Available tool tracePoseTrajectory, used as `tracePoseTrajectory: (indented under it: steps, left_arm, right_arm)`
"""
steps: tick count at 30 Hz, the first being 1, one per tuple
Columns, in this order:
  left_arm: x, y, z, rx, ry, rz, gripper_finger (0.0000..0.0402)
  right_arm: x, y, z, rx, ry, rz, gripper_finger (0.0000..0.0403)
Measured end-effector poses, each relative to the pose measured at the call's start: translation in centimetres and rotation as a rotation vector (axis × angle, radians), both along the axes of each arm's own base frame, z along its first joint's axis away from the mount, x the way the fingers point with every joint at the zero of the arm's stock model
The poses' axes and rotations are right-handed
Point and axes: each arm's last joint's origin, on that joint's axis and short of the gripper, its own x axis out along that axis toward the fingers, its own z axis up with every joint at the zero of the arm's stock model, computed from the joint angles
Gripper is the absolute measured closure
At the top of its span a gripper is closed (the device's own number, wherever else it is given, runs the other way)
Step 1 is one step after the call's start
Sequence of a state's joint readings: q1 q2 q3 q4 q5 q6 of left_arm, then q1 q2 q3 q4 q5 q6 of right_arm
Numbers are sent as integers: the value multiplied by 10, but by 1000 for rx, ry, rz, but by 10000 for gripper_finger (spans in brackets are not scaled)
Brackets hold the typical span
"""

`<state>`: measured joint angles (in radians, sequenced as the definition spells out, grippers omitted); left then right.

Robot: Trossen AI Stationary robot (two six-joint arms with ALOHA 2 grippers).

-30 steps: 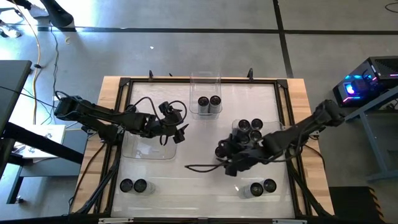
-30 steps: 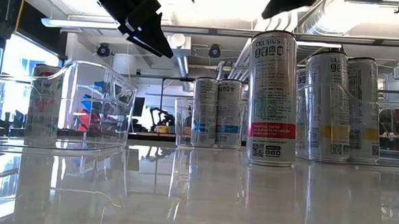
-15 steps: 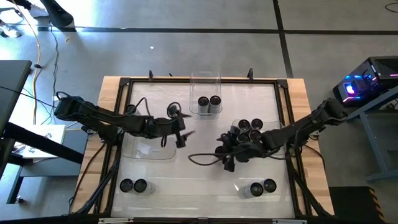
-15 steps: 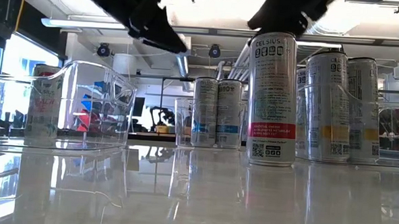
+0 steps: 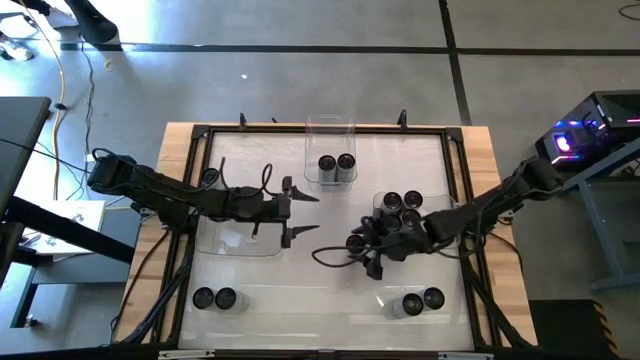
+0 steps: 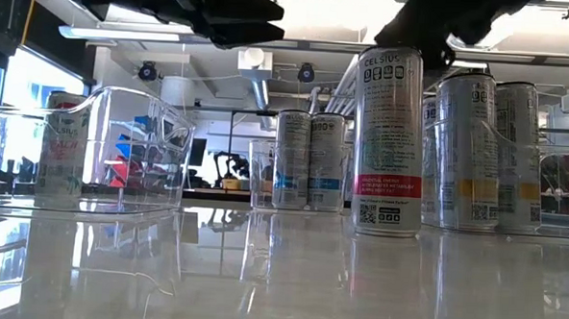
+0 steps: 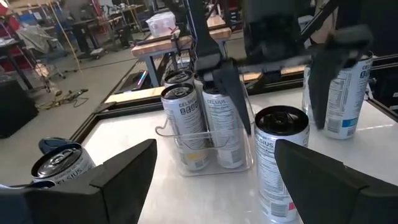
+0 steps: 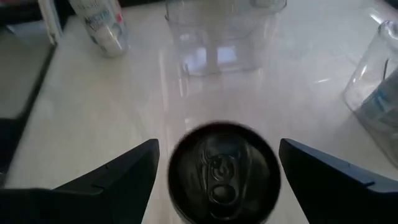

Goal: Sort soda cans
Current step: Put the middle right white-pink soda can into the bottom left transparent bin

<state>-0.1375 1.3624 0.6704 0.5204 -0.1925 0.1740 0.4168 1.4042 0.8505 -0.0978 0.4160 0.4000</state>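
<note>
Your right gripper (image 8: 214, 171) hangs over a lone can (image 8: 222, 171), its flat dark fingers (image 8: 106, 180) spread wide, one on each side of the round dark lid with its pull tab. They are not pinching it. In the low view that can (image 6: 390, 140) stands upright on the glossy white counter (image 6: 279, 275), a tall silvery cylinder with a pink band.

Your left gripper (image 5: 298, 214) is out over the counter's middle, fingers (image 5: 303, 195) also spread and holding nothing. Between those fingers, farther off, you see the same lone can (image 7: 281, 158), and beyond it a clear plastic tray (image 7: 205, 152) with several slim cans (image 7: 186, 121) standing together inside.

From above, most of the other cans sit in pairs or clusters: two (image 5: 336, 163) in a clear rectangular tray at the far edge, a cluster (image 5: 402, 208) just behind the right fingers, two (image 5: 214, 298) at the near left corner and two (image 5: 422, 300) at the near right. An open clear tray (image 5: 240, 240) lies under the left arm.
</note>
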Motion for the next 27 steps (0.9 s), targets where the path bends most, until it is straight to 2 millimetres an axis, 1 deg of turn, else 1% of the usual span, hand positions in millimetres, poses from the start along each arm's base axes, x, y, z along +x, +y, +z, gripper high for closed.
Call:
tracePoseTrajectory:
  steps: [4,7,10,13,14,16,18,20,22,24,25,27]
  left_arm:
    - [0,0,0,-20,3,3,80]
    - [0,0,-1,-39,5,7,80]
    - [0,-1,-1,-44,3,6,80]
    - [-6,-5,4,-79,34,0,80]
    - [-10,-7,9,-81,48,-9,80]
    - [-20,-12,22,-74,73,-12,80]
    - [-33,-17,38,-58,66,21,80]
    - [-49,-21,53,-32,43,108,80]
    - [-68,-24,70,-11,-15,242,80]
    - [-87,-25,84,12,-54,360,80]
    - [-96,-25,90,12,-75,403,80]
    - [-113,-24,98,5,-99,435,80]
  right_arm:
    - [6,3,-12,-18,31,-4,75]
    - [9,4,-18,-16,42,-6,82]
    - [10,4,-18,0,31,-14,109]
    - [13,3,-15,15,18,-24,153]
    - [15,3,-12,14,12,-24,165]
    - [22,1,0,1,-23,-15,166]
    - [32,-5,20,-31,-82,-9,166]
    - [43,-14,40,-65,-135,-3,166]
    - [58,-25,58,-67,-189,36,166]
    - [75,-36,73,-87,-241,80,166]
    - [86,-41,77,-101,-258,102,166]
    - [109,-53,83,-107,-276,147,166]
